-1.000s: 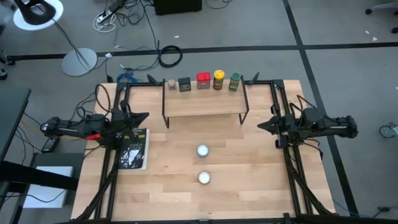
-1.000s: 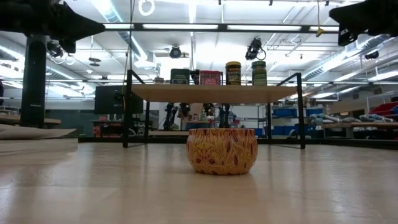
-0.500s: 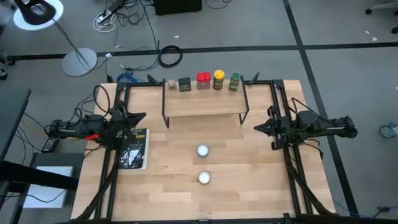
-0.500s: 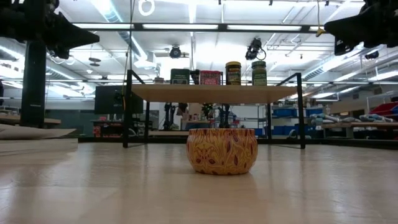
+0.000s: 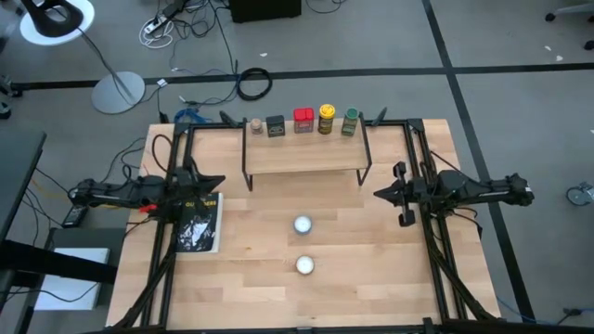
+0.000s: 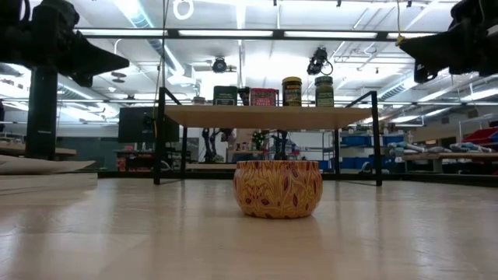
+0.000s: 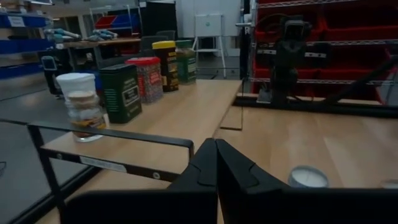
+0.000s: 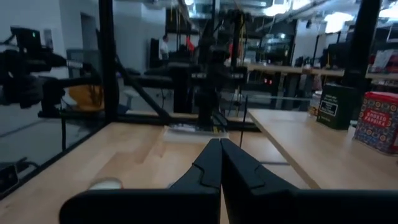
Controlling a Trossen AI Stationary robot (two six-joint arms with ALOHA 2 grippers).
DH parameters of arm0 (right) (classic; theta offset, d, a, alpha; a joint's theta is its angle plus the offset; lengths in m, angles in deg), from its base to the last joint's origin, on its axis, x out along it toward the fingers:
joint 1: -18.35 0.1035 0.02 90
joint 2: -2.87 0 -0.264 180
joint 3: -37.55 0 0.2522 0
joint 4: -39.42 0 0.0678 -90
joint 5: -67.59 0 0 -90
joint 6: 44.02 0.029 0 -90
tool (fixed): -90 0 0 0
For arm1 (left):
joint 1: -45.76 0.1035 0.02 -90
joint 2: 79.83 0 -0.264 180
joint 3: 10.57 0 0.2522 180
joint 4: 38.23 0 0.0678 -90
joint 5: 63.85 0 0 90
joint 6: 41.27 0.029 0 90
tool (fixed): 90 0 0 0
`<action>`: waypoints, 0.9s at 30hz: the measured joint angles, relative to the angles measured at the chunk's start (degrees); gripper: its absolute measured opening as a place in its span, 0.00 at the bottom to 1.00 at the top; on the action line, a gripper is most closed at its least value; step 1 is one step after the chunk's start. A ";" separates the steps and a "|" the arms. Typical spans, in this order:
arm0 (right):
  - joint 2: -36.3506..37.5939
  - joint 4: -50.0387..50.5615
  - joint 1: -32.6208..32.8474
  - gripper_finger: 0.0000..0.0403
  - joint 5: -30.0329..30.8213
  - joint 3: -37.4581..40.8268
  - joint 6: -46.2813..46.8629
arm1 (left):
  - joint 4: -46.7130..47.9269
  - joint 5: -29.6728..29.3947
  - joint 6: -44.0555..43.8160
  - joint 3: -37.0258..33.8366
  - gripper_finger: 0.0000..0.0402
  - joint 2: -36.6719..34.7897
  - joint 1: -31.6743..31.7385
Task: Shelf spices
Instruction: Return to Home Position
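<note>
Seemingly shelving was done and only homing was left: the left end effector (image 5: pixel 219 180) hung clenched, empty, at the left of the desk (image 5: pixel 390 278). Five spices lined the shelf (image 5: pixel 302 158): tan jar (image 5: pixel 255 125), dark tin (image 5: pixel 276 126), red box (image 5: pixel 303 121), yellow-lidded jar (image 5: pixel 326 119), green-lidded jar (image 5: pixel 350 122). Two white tins (image 5: pixel 303 224) lay before it; the right end effector (image 5: pixel 379 194), clenched empty, needed only retracting.

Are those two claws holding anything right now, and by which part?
Nothing. The left gripper and the right gripper are both shut and empty; the spices stand on the shelf.
</note>
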 joint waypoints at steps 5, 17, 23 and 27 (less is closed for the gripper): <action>-0.15 -1.74 -0.22 0.00 0.01 3.12 0.73 | -1.36 1.17 0.28 -1.12 0.00 0.00 0.00; -0.35 1.59 -0.48 0.00 -1.10 3.15 1.71 | 1.21 2.17 0.36 -1.12 0.00 0.00 -0.01; -0.35 2.34 -0.58 0.00 -1.05 3.15 1.67 | 1.88 2.17 1.45 -1.12 0.00 0.00 -0.01; -0.35 2.38 -0.61 0.01 -1.04 3.15 1.69 | 3.69 2.15 1.38 -1.12 0.00 0.00 -0.01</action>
